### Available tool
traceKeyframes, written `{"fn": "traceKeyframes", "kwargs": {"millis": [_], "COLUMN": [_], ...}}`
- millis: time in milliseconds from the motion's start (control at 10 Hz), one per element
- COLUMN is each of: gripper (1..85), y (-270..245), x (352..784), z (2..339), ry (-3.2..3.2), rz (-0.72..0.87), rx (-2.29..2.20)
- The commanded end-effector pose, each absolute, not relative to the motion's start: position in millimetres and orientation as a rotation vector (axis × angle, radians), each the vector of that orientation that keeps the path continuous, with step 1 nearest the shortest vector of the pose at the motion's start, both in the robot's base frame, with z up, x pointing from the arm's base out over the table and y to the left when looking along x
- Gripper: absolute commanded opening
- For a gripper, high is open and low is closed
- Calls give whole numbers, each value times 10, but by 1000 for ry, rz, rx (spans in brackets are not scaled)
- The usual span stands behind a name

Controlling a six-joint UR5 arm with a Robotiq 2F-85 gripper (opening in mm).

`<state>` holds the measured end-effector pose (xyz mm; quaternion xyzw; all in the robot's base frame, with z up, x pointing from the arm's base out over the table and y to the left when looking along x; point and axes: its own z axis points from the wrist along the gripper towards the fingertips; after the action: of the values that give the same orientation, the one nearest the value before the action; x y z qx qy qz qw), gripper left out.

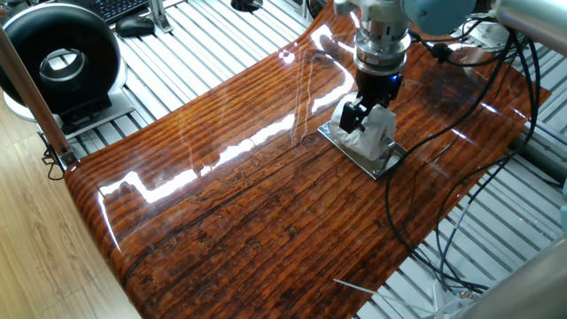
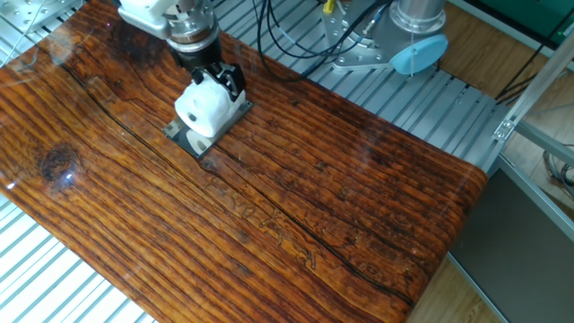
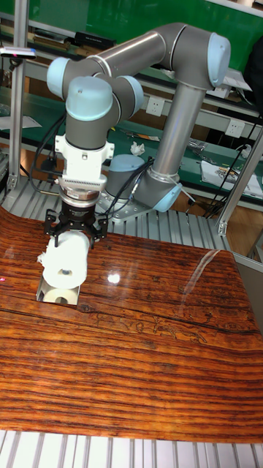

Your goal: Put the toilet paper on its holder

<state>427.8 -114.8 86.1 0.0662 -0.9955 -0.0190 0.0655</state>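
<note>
Black two-finger gripper (image 2: 213, 81): clamped on white soft paper roll (image 2: 201, 110) | roll directly over shiny silver metal holder plate (image 1: 363, 152) | glossy striped wooden table (image 2: 296, 206).

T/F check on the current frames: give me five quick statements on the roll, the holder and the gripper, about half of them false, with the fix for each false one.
1. The gripper is shut on the toilet paper. True.
2. The toilet paper lies on the bare wood, well away from the holder. False: it sits directly over the holder, under the gripper.
3. The holder is a shiny metal plate on the wooden table. True.
4. In the tall fixed view the roll's hollow core faces the camera. True.
5. A second roll stands at the middle of the table. False: only one roll shows.
</note>
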Motion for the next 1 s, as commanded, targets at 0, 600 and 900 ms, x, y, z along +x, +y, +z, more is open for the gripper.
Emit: {"fn": "traceKeyframes", "kwargs": {"millis": [0,600,900], "gripper": [737,703,623], "y": [-1111,-1043,-761], "x": [4337,4416,4675], "z": [962,1098,1095], "ry": [-3021,-3022,-3052], "rz": [-37,6,-11], "rx": [178,101,-7]}}
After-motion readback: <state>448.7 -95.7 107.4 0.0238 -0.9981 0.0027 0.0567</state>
